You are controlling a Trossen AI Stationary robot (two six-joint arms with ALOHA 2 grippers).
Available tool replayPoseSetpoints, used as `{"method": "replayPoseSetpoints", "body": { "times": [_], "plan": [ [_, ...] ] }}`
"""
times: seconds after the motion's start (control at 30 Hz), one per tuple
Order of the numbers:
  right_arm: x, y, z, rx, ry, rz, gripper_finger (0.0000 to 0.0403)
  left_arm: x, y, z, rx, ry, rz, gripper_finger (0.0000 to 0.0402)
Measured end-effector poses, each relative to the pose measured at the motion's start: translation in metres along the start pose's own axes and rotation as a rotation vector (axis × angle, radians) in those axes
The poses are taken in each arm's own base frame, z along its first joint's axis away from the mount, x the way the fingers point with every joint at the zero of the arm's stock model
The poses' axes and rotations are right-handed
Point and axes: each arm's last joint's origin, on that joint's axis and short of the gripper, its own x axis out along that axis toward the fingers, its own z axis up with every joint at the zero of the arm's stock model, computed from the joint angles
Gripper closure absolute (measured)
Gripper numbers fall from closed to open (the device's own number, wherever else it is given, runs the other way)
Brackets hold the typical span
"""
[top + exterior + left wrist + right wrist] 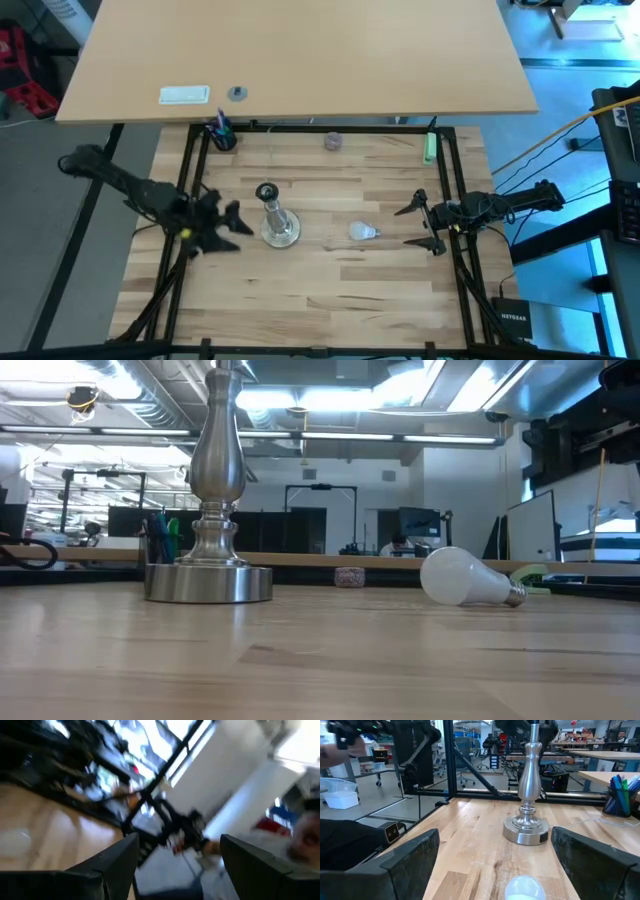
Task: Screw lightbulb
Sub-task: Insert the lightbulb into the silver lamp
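The white lightbulb (362,232) lies on its side on the wooden table, its silvery threaded base toward the table's right edge; it also shows in the low view (463,577) and the right wrist view (524,888). The silvery stand (275,226) rests upright on its round base (208,583), left of the bulb. My left gripper (235,227) hovers open just left of the stand; between its fingers (178,842) there is nothing. My right gripper (406,227) stands open right of the bulb, pointing at it (494,840).
A small purplish-grey round object (332,142) sits near the far edge. A cup of pens (222,135) stands at the far left corner, a green item (430,149) at the far right. A black frame (320,127) borders the table.
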Motion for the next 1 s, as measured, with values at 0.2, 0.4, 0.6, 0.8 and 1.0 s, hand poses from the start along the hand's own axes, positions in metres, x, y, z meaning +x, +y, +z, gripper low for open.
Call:
{"method": "replayPoseSetpoints", "body": {
  "times": [0.2,0.4,0.6,0.8,1.0],
  "plan": [
    [0.000,0.000,0.001,0.000,-0.007,0.000,0.0017,0.055,-0.033,-0.007,-0.001,0.124,0.068,0.0135],
    [0.000,0.000,0.004,0.029,-0.046,0.002,0.0017,0.104,-0.028,-0.025,0.059,0.130,0.104,0.0135],
    [-0.001,0.000,0.011,0.273,-0.115,0.017,0.0017,0.136,0.005,-0.050,0.065,0.157,0.199,0.0135],
    [-0.001,0.000,0.013,0.359,-0.134,0.016,0.0017,0.159,0.040,-0.069,0.048,0.166,0.284,0.0135],
    [0.000,0.000,0.005,0.374,-0.050,0.009,0.0017,0.173,0.077,-0.103,-0.018,0.255,0.408,0.0135]
  ]
}}
